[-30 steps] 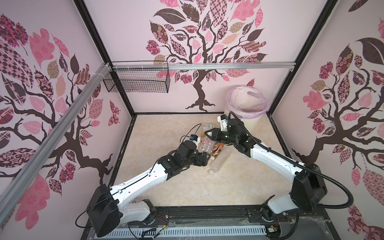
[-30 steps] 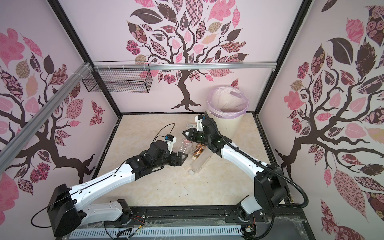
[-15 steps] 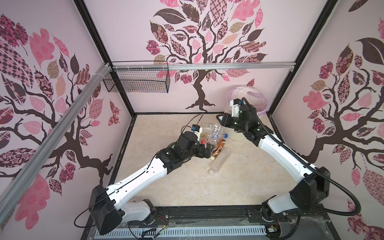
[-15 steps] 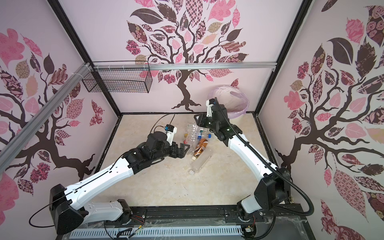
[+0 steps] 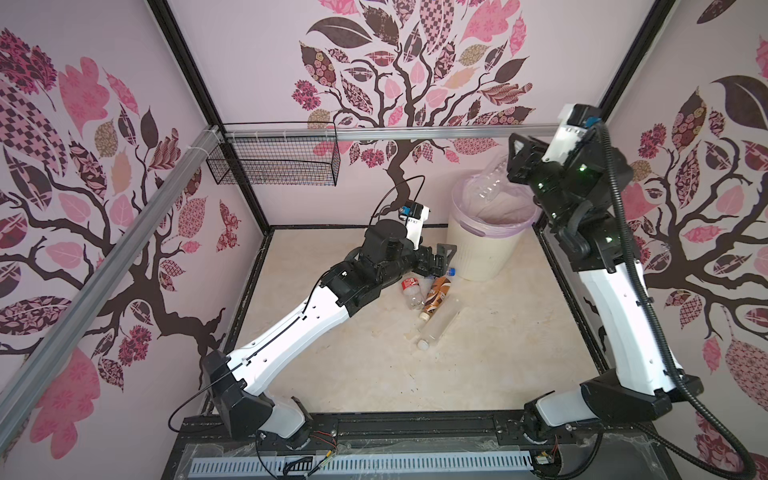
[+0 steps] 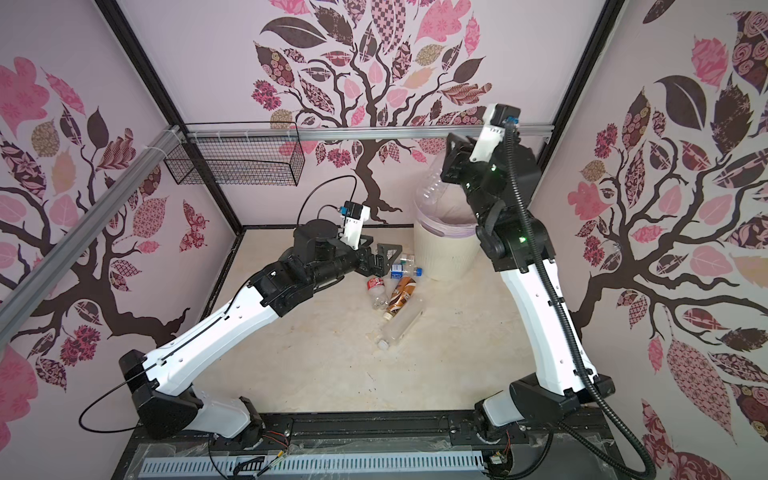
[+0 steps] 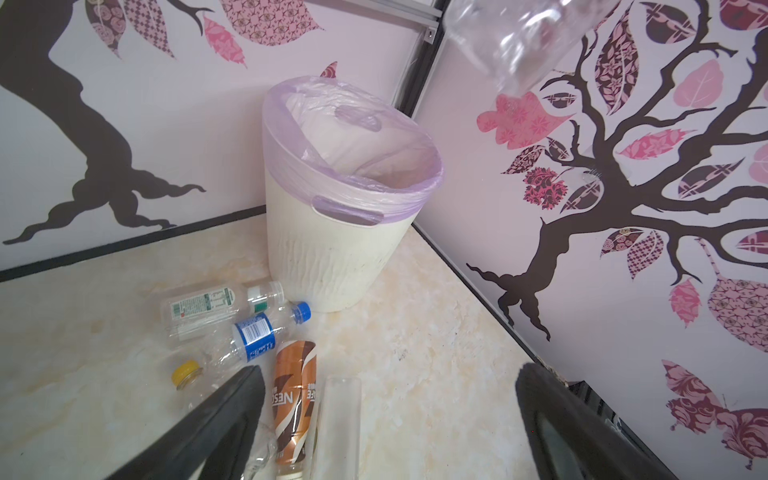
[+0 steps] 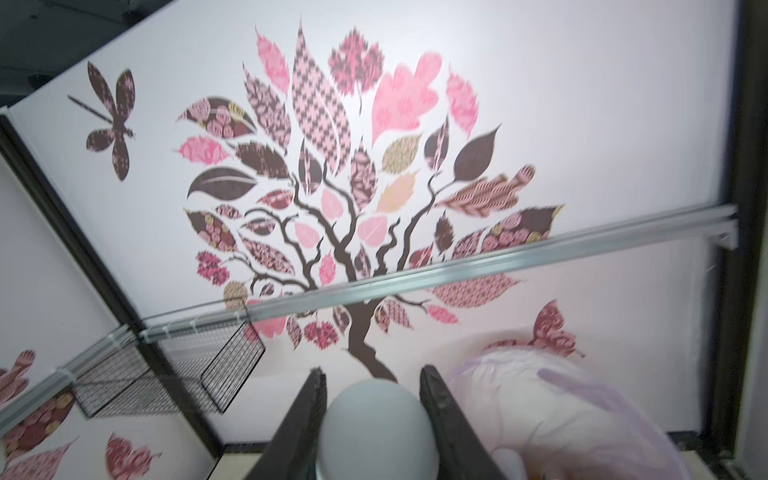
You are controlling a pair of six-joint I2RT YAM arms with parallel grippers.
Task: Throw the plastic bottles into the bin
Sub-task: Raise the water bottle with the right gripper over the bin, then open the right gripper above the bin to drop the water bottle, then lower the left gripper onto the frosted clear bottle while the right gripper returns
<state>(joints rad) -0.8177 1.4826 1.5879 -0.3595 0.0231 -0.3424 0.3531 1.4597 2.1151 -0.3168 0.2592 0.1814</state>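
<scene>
My right gripper is raised high above the bin, shut on a clear plastic bottle that hangs tilted over the lilac-lined rim. On the floor beside the bin lie several bottles: a brown-labelled one, a frosted clear one, a red-labelled one, a blue-labelled one and a green-printed one. My left gripper hovers high over this pile, open and empty.
A black wire mesh basket hangs from the aluminium rail on the back wall. The bin stands in the far right corner against the patterned walls. A yellow-capped clear bottle lies below my left gripper.
My right arm has lifted the clear bottle from the pile up and back to above the bin. My left gripper has opened fully and risen away from the bottles by the bin.
</scene>
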